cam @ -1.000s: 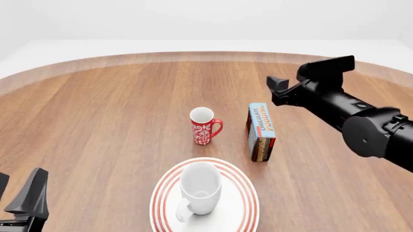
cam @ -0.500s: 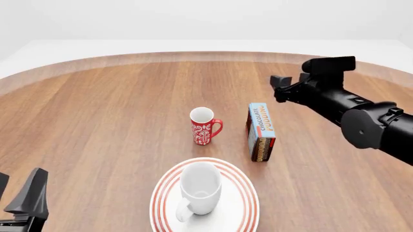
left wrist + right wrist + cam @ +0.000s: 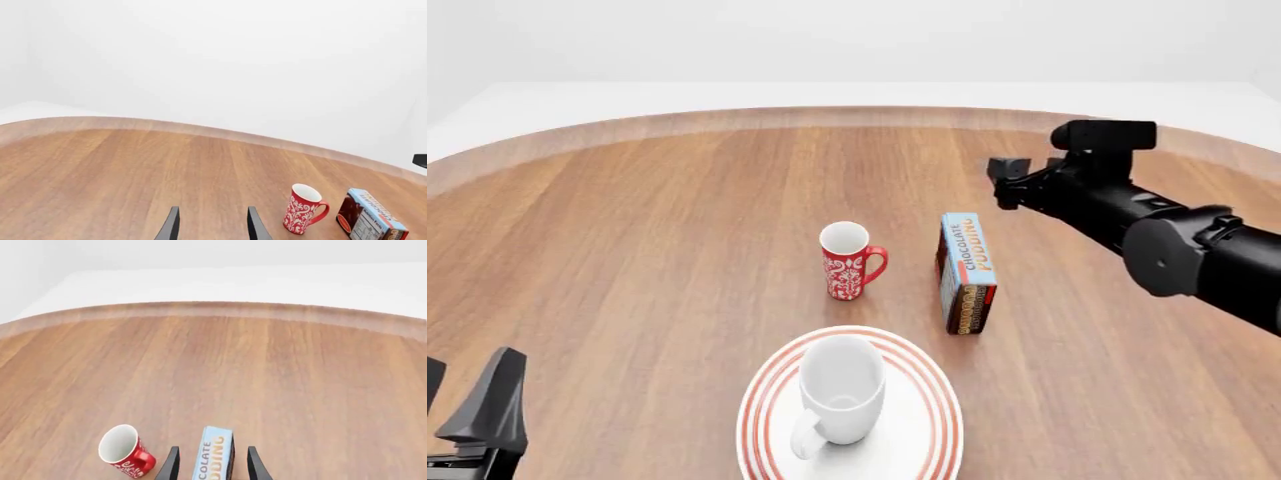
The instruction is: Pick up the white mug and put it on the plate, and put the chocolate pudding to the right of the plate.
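The left gripper [image 3: 481,425] is resting low with its fingers apart, empty. Beside it, the white mug [image 3: 838,388] is standing upright on the plate [image 3: 932,432]. Farther out, the chocolate pudding [image 3: 966,272] is standing beside the red mug [image 3: 849,261], just beneath the spread, empty right gripper [image 3: 1006,182].
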{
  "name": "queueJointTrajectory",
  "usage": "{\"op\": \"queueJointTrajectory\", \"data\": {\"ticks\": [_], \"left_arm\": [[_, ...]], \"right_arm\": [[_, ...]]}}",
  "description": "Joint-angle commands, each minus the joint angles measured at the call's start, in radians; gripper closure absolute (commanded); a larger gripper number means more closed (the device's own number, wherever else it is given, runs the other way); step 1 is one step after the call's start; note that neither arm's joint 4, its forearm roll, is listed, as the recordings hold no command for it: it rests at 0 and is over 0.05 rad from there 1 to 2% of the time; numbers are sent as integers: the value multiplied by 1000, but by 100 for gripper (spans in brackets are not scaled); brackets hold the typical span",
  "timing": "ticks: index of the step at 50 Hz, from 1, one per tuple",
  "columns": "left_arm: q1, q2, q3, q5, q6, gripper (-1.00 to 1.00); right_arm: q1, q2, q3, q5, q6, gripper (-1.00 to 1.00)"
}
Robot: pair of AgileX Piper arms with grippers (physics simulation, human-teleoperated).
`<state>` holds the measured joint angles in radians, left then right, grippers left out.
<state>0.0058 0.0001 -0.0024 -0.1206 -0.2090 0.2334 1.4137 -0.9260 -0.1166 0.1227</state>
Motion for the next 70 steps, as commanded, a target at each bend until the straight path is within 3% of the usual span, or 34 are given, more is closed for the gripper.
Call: {"op": "queueJointTrajectory", "data": {"ticks": [1,70], "left_arm": [[0,0,0,0,-1,-100],[0,0,1,-3,-4,-100]], "right_arm": [[-8,25,-11,-1,16,-100],[5,194,-39,-59,30,-100]]}}
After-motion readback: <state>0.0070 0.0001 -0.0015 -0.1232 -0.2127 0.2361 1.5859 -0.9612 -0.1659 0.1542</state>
